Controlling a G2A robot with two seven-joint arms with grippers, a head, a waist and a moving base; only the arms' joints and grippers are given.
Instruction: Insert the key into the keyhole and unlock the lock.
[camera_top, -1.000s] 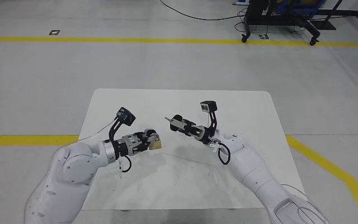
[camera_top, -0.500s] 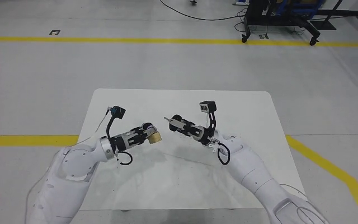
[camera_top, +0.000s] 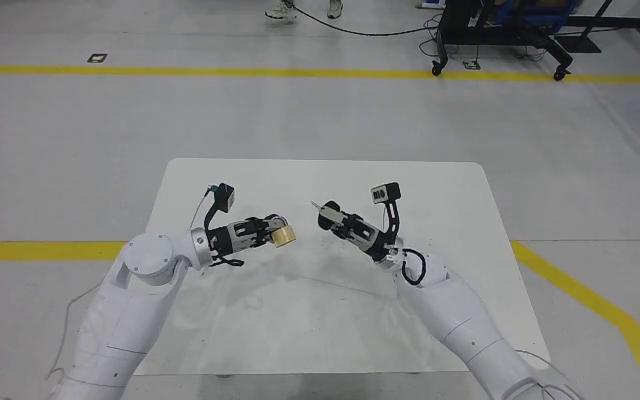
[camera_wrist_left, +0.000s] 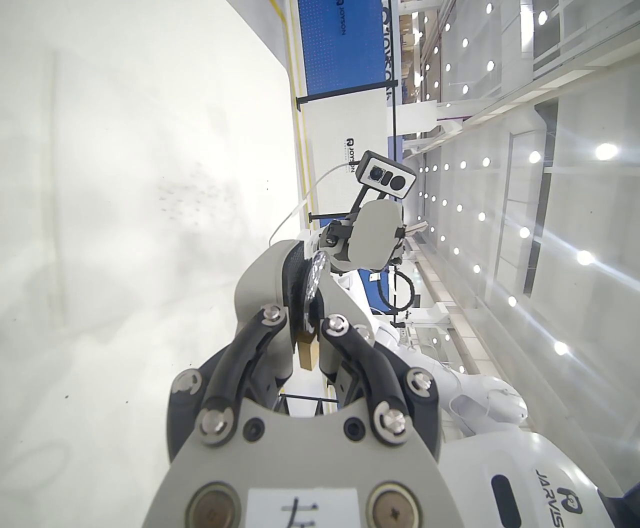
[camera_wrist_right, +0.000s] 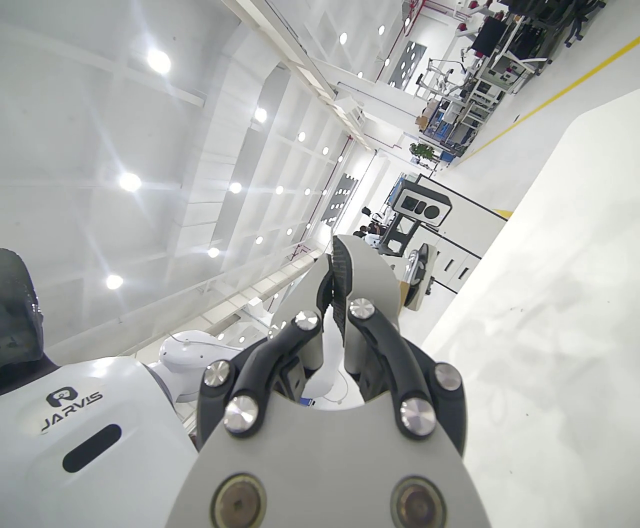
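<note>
A brass padlock (camera_top: 285, 234) is held above the white table (camera_top: 450, 190) by my left gripper (camera_top: 270, 232), which is shut on it. In the left wrist view a strip of the padlock (camera_wrist_left: 306, 354) shows between the fingers (camera_wrist_left: 260, 285). My right gripper (camera_top: 328, 214) is shut on a small silver key (camera_top: 315, 206) whose tip points toward the lock, with a short gap between them. The key (camera_wrist_left: 416, 229) sticks out past the far right gripper in the left wrist view. In the right wrist view the gripper (camera_wrist_right: 331, 265) is pressed shut, with the padlock (camera_wrist_right: 403, 295) beyond it.
Both arms hover over the middle of the table. Yellow floor lines (camera_top: 300, 72) run behind and beside the table, and a black wheeled cart (camera_top: 500, 30) stands far back on the right.
The left gripper has moved the padlock away from me and turned it toward the key. The right gripper has shifted a little to the right and rotated its wrist.
</note>
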